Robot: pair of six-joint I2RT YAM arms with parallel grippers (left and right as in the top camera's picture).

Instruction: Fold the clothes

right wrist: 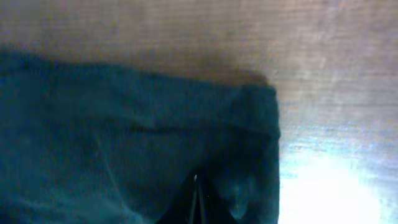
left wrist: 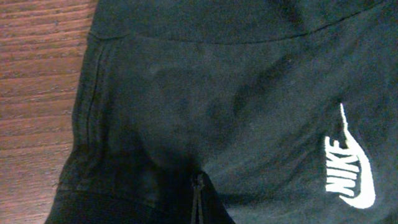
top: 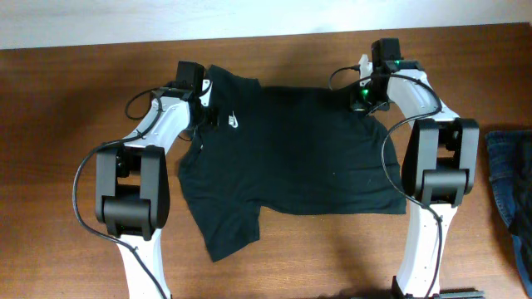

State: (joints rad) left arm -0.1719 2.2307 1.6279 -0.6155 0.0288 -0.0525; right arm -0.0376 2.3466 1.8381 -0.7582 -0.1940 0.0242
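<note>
The black T-shirt (top: 291, 149) lies partly folded on the wooden table, its white swoosh logo (top: 234, 122) near the far left. My left gripper (top: 205, 98) is at the shirt's far left edge. In the left wrist view its fingers (left wrist: 198, 186) are pressed together on black fabric (left wrist: 236, 112), with the logo (left wrist: 351, 168) to the right. My right gripper (top: 366, 93) is at the shirt's far right corner. In the right wrist view its fingers (right wrist: 196, 186) are closed on the fabric (right wrist: 124, 143) near the hem corner.
A blue denim garment (top: 515, 191) lies at the right edge of the table (top: 66, 100). One sleeve (top: 229, 228) sticks out toward the front left. Both arm bases stand at the front of the table.
</note>
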